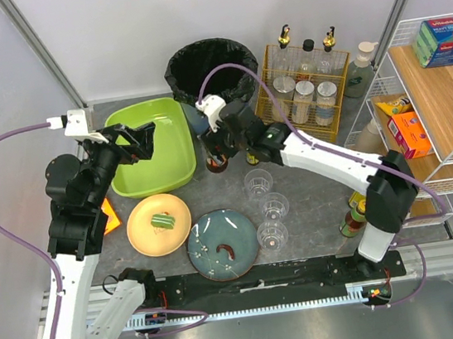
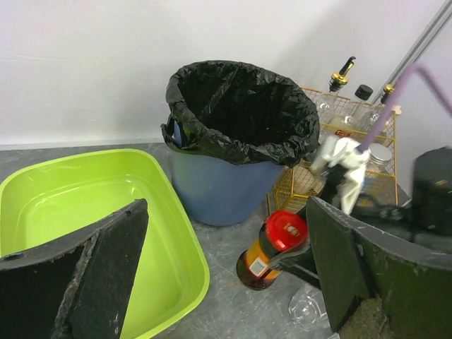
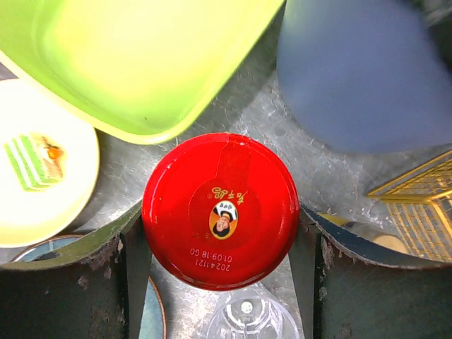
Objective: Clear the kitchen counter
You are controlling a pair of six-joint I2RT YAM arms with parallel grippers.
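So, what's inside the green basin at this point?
Only bare lime-green plastic shows inside the green basin. The open left gripper hangs over its left side, hiding that part of the floor from above, and it also blocks the near corner in its wrist view.

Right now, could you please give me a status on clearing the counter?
Left fingers open, over green tub. Right fingers closed on red-lidded jar, jar on kitchen counter. Yellow plate, blue plate, three cups uncleared; one cup right beside jar.

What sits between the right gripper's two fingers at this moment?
A red-lidded jar, on the kitchen counter. The right wrist view shows both fingers against the sides of its lid.
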